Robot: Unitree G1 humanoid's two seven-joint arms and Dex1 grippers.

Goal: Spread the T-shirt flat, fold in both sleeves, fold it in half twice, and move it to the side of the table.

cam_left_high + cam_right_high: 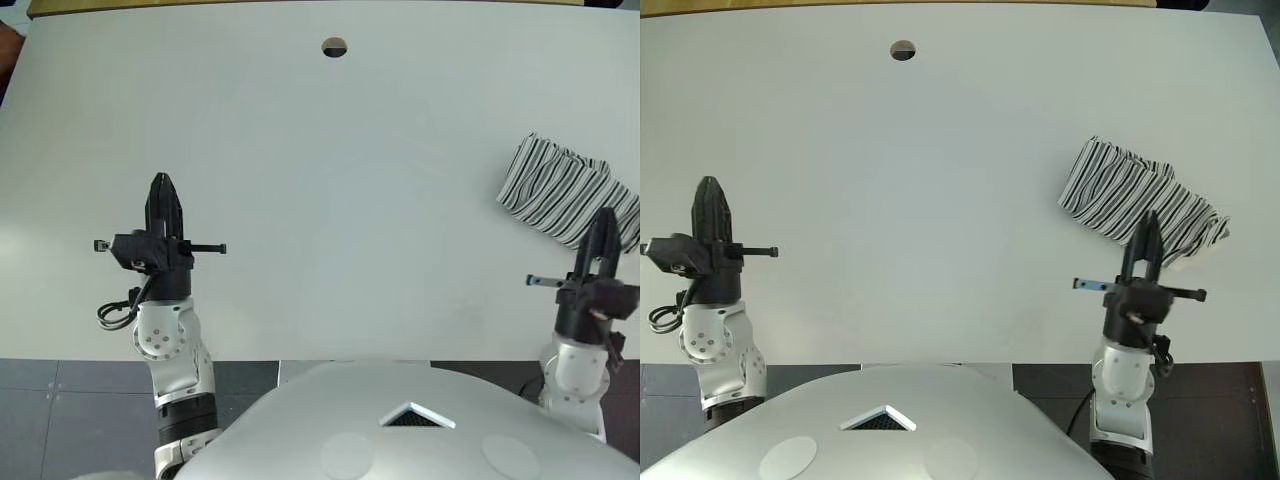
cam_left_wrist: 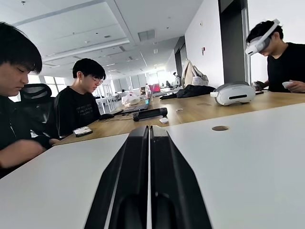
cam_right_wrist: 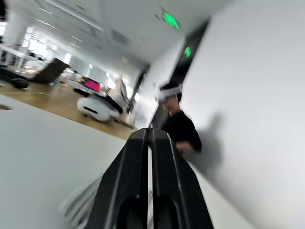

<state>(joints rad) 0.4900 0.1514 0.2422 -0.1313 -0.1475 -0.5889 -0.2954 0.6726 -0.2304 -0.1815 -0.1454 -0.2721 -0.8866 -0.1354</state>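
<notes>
Fingers (image 3: 136, 186) of the right gripper (image 1: 1148, 228) are pressing together with nothing between them. Their tips are pointing away from the robot, straight at the near edge of the striped T-shirt (image 1: 1120, 190); whether they are touching the cloth I cannot tell. The T-shirt is lying as a folded bundle toward the right side of the white table (image 1: 940, 180), its long axis running slantwise from far-left to near-right. The left gripper (image 1: 161, 195) is likewise holding its fingers together, empty, and is hovering over the table's left part, well apart from the shirt. By my judgement the right arm is sitting much the nearer, so any last nudge toward the table's side is falling to it.
</notes>
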